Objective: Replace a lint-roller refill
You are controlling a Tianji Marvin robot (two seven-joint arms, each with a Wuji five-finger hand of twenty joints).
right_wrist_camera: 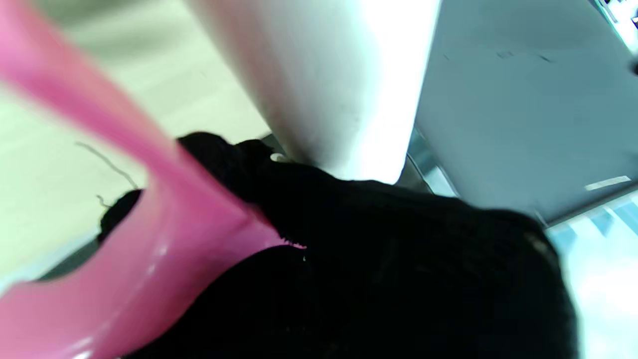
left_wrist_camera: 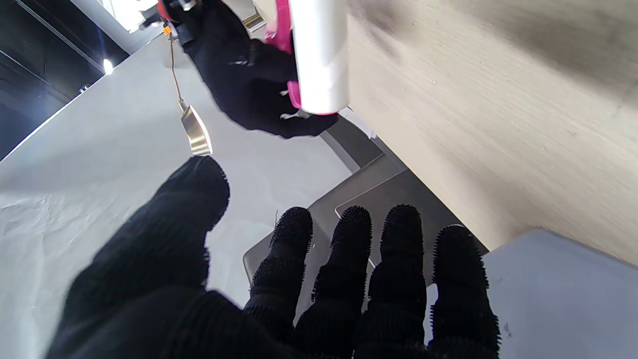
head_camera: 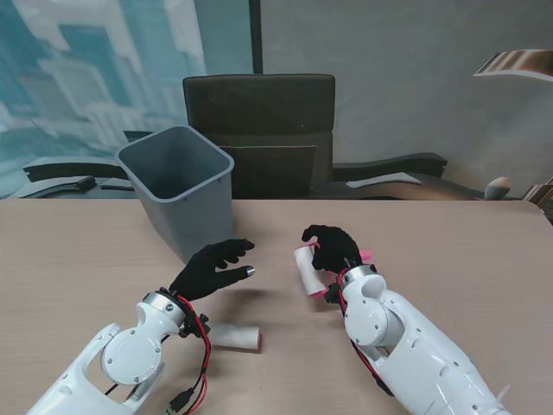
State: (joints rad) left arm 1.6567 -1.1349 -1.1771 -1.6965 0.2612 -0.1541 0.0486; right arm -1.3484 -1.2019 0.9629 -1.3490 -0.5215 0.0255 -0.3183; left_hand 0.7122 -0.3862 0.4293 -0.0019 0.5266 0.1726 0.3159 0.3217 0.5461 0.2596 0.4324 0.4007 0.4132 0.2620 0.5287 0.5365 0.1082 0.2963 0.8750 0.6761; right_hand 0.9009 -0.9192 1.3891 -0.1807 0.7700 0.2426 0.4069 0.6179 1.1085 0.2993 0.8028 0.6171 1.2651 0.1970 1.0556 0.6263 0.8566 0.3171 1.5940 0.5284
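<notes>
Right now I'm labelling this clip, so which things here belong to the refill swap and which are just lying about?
Part of the job:
- pink lint roller, held in the right hand
- spare roll, on the table near me
- grey bin
- left hand, open, empty

Just about:
- black chair
- papers beyond the table

right hand grips lint roller | left hand spread, empty | spare roll on table
</notes>
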